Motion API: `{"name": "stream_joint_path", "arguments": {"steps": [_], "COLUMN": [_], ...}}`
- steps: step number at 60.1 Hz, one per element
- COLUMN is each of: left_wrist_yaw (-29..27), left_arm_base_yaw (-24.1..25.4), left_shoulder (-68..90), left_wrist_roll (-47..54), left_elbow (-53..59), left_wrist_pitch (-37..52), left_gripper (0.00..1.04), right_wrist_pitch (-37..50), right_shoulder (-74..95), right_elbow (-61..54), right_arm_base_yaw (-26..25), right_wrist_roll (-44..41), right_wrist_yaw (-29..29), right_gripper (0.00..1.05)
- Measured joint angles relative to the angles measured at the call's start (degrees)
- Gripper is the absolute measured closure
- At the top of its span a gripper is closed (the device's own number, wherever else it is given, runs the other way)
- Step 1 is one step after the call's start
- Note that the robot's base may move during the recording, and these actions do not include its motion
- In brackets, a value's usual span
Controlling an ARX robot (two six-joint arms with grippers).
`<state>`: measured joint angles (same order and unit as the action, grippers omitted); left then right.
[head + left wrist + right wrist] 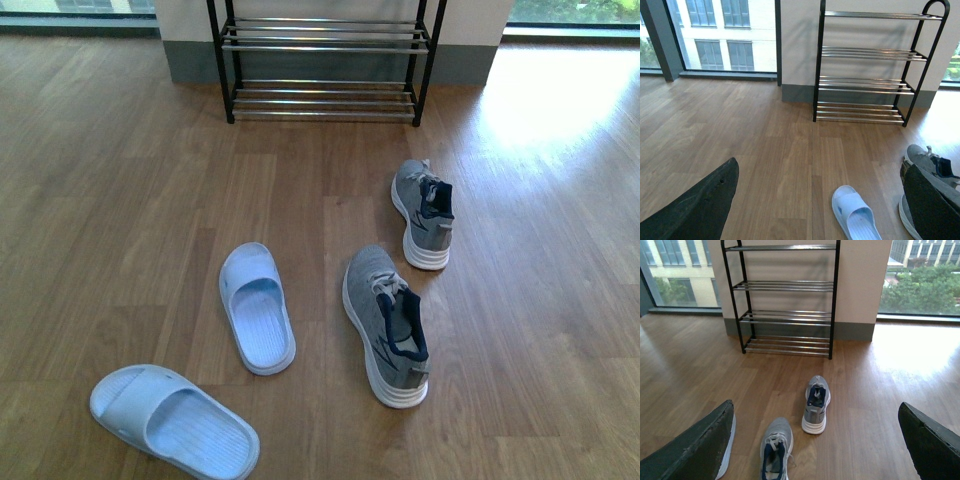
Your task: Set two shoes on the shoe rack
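Opening step, nothing lifted yet, no shoe on shoe rack (325, 100), which stands against wall ahead. Four shoes on floor (120, 200):
- near slide (172, 420) front left, askew
- second slide (257, 310) beyond it
- near sneaker (388, 325) just right of that
- far sneaker (423, 213) closest to rack

Left gripper (819, 167) spread wide, holding nothing. Right gripper (816, 407) same, wide and empty, short of sneakers.

Next move, likely: each arm drops onto one shoe, pinches heel or side, lifts, carries forward to low tier
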<state>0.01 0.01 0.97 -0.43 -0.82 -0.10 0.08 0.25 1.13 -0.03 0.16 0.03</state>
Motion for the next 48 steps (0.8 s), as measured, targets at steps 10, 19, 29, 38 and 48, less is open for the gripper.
{"name": "stream_joint_path", "arguments": {"steps": [10, 19, 29, 38, 48], "left_wrist_yaw": [0.0, 0.0, 0.0, 0.0, 0.0], "left_arm_base_yaw": [0.0, 0.0, 0.0, 0.0, 0.0], "left_shoulder": [0.0, 0.0, 0.0, 0.0, 0.0], "left_wrist_roll": [0.0, 0.0, 0.0, 0.0, 0.0], "left_elbow": [0.0, 0.0, 0.0, 0.0, 0.0], "left_wrist_pitch": [0.0, 0.0, 0.0, 0.0, 0.0], "left_gripper": [0.09, 0.09, 0.09, 0.09, 0.09], "right_wrist_pitch": [0.0, 0.0, 0.0, 0.0, 0.0], "right_shoulder": [0.0, 0.0, 0.0, 0.0, 0.0], "right_elbow": [0.0, 0.0, 0.0, 0.0, 0.0], "right_arm_base_yaw": [0.0, 0.0, 0.0, 0.0, 0.0], "right_wrist_roll": [0.0, 0.0, 0.0, 0.0, 0.0], "right_wrist_yaw": [0.0, 0.0, 0.0, 0.0, 0.0], "right_gripper": [0.09, 0.09, 0.09, 0.09, 0.09]}}
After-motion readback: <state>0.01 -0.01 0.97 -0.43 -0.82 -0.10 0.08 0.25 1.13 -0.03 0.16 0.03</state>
